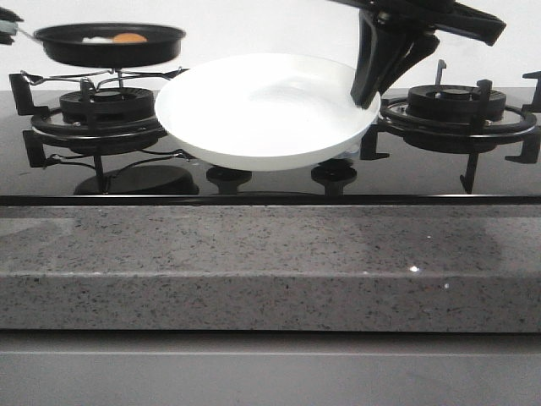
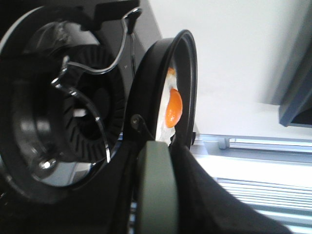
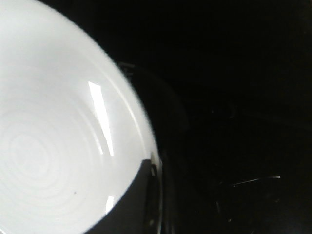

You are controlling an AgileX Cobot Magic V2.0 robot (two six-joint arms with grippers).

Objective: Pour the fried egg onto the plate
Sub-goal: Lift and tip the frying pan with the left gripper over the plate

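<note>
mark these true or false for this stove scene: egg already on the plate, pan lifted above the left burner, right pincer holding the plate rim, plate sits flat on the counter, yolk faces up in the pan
1. The fried egg is already on the plate. False: it lies in the frying pan; the plate is bare.
2. The pan is lifted above the left burner. True.
3. The right pincer holds the plate's rim. True.
4. The plate sits flat on the counter. False: it is held up, tilted, over the stove between the burners.
5. The orange yolk faces up in the pan. True.
</note>
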